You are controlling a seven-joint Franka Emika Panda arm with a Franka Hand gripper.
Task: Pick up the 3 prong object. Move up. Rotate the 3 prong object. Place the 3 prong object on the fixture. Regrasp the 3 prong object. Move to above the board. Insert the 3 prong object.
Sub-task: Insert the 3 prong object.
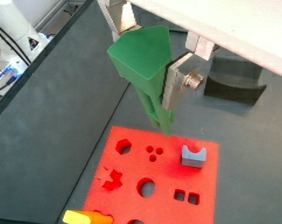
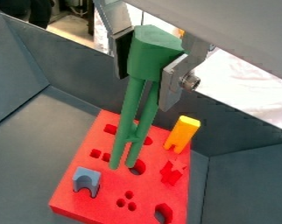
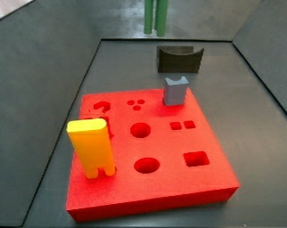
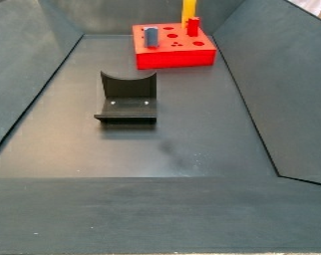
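Observation:
My gripper (image 1: 150,54) is shut on the wide head of the green 3 prong object (image 1: 158,109) and holds it upright, prongs pointing down, in the air above the red board (image 1: 131,171). Both wrist views show this; in a wrist view the gripper (image 2: 144,68) holds the 3 prong object (image 2: 134,122) with its prong tips over the board (image 2: 150,197). In a side view only the prongs (image 3: 156,16) show at the top edge, in front of the back of the bin, nearer the camera than the dark fixture (image 3: 178,59). The fixture (image 4: 126,98) stands empty on the floor.
A tall yellow block (image 3: 90,147) and a grey-blue block (image 3: 176,90) stand in the board (image 3: 170,191). Several other holes in it are open. Sloping grey bin walls (image 4: 44,80) surround the floor.

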